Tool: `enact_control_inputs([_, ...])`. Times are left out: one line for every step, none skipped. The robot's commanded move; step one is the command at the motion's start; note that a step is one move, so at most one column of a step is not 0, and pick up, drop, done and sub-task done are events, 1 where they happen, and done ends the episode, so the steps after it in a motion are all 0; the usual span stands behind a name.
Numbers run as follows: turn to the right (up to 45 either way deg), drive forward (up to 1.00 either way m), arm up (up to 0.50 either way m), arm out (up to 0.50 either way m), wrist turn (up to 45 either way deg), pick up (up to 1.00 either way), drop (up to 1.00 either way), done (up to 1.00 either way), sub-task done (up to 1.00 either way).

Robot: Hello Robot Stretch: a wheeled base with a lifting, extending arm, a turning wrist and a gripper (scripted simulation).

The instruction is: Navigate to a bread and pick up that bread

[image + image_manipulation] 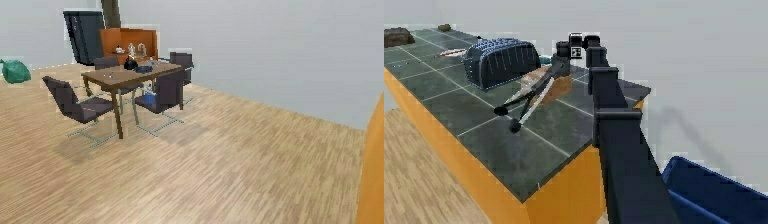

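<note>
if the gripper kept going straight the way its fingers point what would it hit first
Probably just the dark tiled countertop: the gripper points toward the arm side view's lower left, passing below the ribbed dark dome. Depth is unclear, so it might pass over the counter's edge instead.

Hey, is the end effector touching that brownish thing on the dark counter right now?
Cannot tell. In the arm side view the end effector overlaps the brownish thing on the counter; neither contact nor a gap shows plainly.
</note>
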Motion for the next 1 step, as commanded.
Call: enact_control_inputs([0.0,0.00,0.00,-0.48,0.0,0.00,0.00,0.00,0.00])
